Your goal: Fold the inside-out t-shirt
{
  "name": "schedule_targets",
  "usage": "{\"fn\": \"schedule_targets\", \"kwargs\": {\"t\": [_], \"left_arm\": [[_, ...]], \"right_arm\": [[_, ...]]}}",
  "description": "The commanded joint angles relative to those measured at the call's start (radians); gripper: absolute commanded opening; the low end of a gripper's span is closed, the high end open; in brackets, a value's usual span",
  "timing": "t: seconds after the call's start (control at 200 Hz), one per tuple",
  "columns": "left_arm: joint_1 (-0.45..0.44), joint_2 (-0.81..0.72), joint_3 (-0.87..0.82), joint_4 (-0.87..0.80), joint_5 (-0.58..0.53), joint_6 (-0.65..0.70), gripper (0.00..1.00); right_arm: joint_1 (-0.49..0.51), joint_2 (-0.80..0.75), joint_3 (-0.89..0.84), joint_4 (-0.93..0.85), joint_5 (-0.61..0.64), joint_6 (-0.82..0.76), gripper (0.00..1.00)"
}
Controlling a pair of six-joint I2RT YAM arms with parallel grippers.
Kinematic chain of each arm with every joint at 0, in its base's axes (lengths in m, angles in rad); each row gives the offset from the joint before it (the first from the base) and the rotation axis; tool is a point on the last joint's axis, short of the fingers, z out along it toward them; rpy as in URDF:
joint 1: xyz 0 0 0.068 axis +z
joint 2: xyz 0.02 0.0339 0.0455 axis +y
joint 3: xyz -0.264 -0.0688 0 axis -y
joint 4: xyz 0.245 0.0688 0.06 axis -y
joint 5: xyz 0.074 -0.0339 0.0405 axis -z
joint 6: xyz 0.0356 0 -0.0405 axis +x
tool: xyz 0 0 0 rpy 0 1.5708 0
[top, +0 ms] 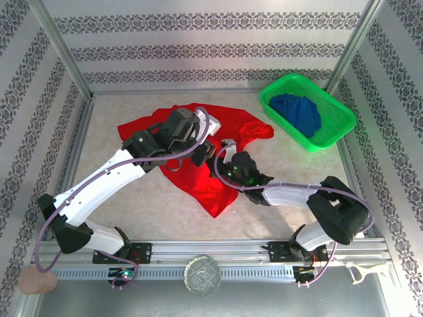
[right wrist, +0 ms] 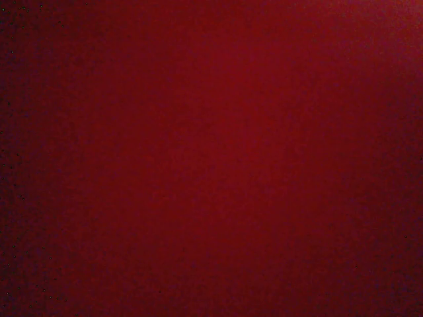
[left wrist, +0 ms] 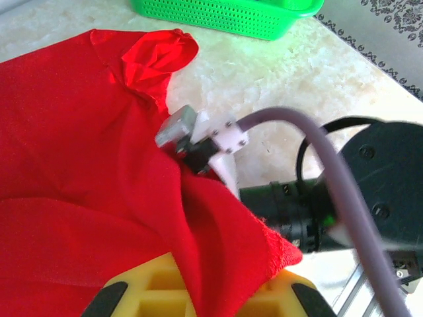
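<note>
T-shirt (top: 213, 190) lies crumpled mid-table (top: 132, 211), red, spread from the far centre down to a point near the front rail; one sleeve trails toward the green basket (top: 338, 125) at far right, not touching it. Blue garment (top: 297, 112) heaped in the basket. Left arm: base at near left, upper link low along the front, white forearm angled up and right, wrist over the shirt's upper middle. Left gripper (top: 203, 130) faces the right arm; in its wrist view red cloth drapes over and between its yellow fingers (left wrist: 132, 294), which are closed on the fabric. Right arm: base at near right, elbow folded out to the right, forearm running left and low across the table, wrist at the shirt's right edge. Right gripper (top: 221, 153) sits well below the left one, tips at the hanging cloth, with a ridge of cloth drawn up to them, so pinching a fold. From the left wrist its grey and white tip (left wrist: 188, 140) meets the cloth edge below the bunched sleeve. Right wrist view is dark red all over, the lens against cloth.
</note>
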Motion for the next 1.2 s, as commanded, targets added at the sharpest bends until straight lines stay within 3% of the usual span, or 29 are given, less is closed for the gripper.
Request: {"fn": "schedule_targets", "kwargs": {"t": [0.0, 0.25, 0.39, 0.56, 0.695, 0.974, 1.194], "left_arm": [[0.015, 0.022, 0.047, -0.014, 0.01, -0.02, 0.0], [0.019, 0.068, 0.166, -0.031, 0.045, -0.016, 0.0], [0.02, 0.077, 0.181, -0.04, 0.045, -0.01, 0.0], [0.023, 0.076, 0.163, -0.025, 0.05, -0.014, 0.0], [0.025, 0.076, 0.164, -0.016, 0.061, -0.018, 0.0], [0.025, 0.06, 0.184, -0.025, 0.095, -0.015, 0.0], [0.027, 0.059, 0.214, -0.031, 0.127, -0.003, 0.0]], "right_arm": [[0.076, 0.076, 0.055, -0.042, 0.136, -0.07, 0.0], [0.163, 0.291, 0.066, 0.006, 0.312, -0.026, 0.0], [0.19, 0.242, 0.02, 0.019, 0.393, -0.051, 0.0], [0.266, 0.162, -0.005, 0.003, 0.506, -0.188, 0.0], [0.24, 0.198, 0.048, -0.052, 0.447, -0.199, 0.0], [0.03, 0.382, 0.316, -0.218, 0.106, -0.106, 0.0], [-0.055, 0.439, 0.415, -0.346, 0.11, -0.026, 0.0]]}}
